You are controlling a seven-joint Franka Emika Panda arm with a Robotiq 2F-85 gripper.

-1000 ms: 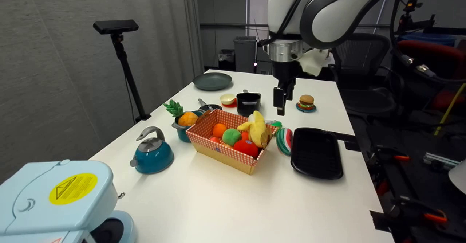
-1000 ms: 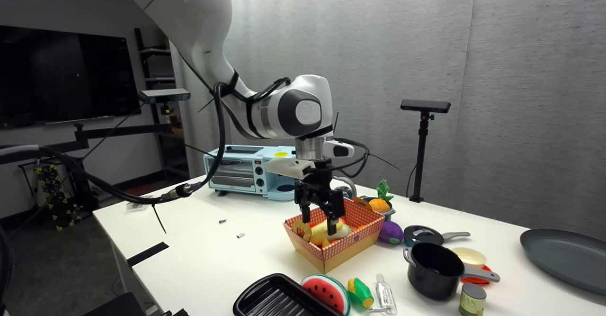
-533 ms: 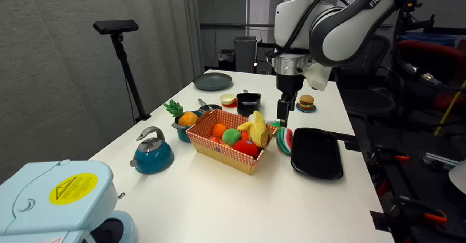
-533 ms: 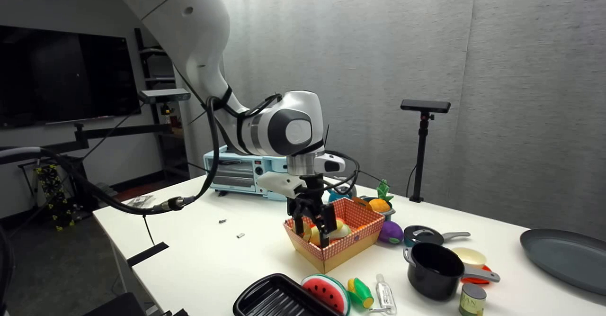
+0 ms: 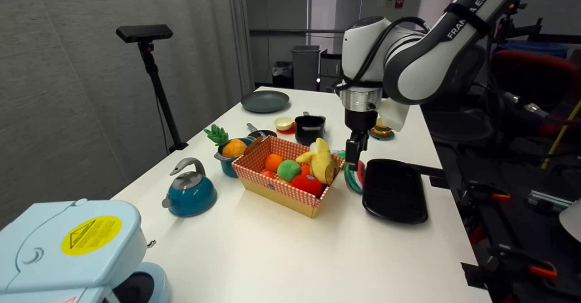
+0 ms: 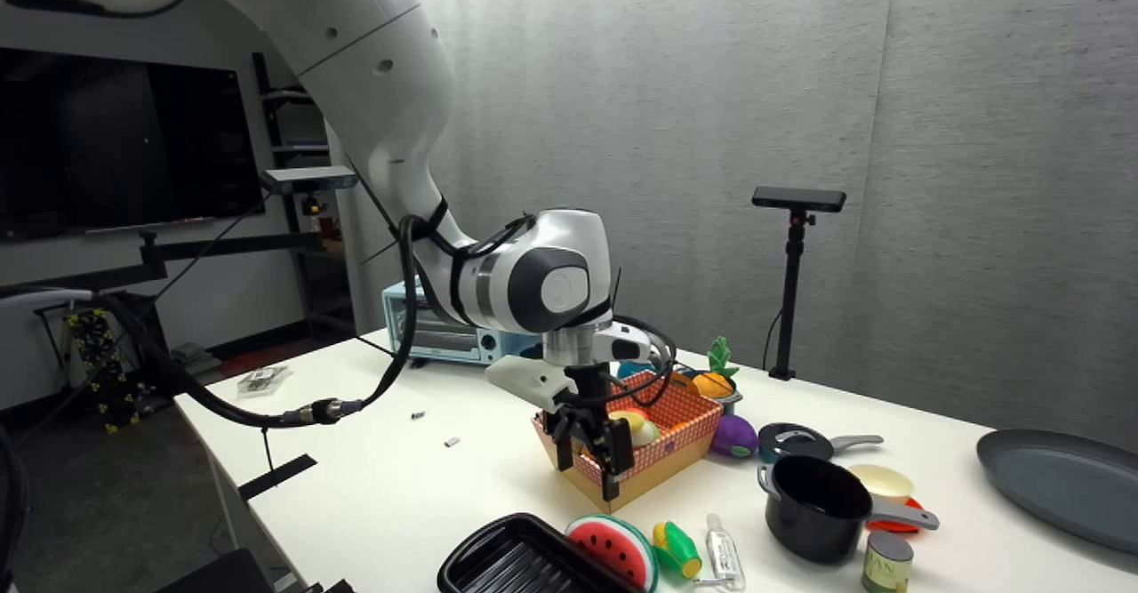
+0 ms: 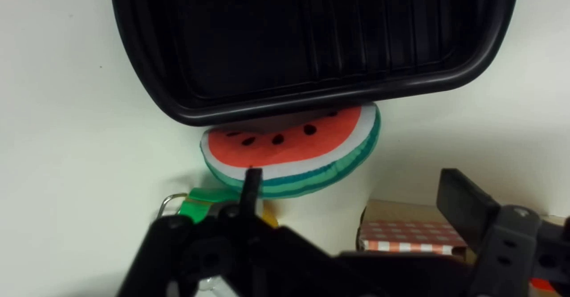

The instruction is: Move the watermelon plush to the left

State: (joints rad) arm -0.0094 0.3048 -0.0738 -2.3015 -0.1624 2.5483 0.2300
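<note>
In the wrist view the gripper (image 7: 352, 174) reaches in from the bottom, its two fingers standing wide apart. The watermelon plush (image 7: 285, 154) lies ahead of them on the white table (image 7: 80, 110), its straight side right at the rim of the black tray (image 7: 249, 43), its curved green rind toward the gripper. One finger covers a little of the rind and part of a corn toy (image 7: 196, 210); the other shows beside a corner of the checked basket (image 7: 405, 234).

In an exterior view the robot arm (image 5: 420, 78) bends down over the table, and a finger stands in front of the plush, covering part of it; from this angle the gap cannot be made out. The plush lies between the basket and the tray. In the basket are a banana (image 5: 320, 162), a green fruit (image 5: 288, 170) and a red fruit (image 5: 306, 186). A blue kettle (image 5: 193, 196) stands well apart from the plush.

In an exterior view the two fingers hang apart in front of the basket's near corner, above the table and clear of the plush. The plush lies face up, the tray on one side and the corn toy just beside it on the other. Next to the corn toy lies a clear bottle (image 6: 723, 553). Farther along stand a black pot (image 6: 813, 522) and a small can (image 6: 887, 564).
</note>
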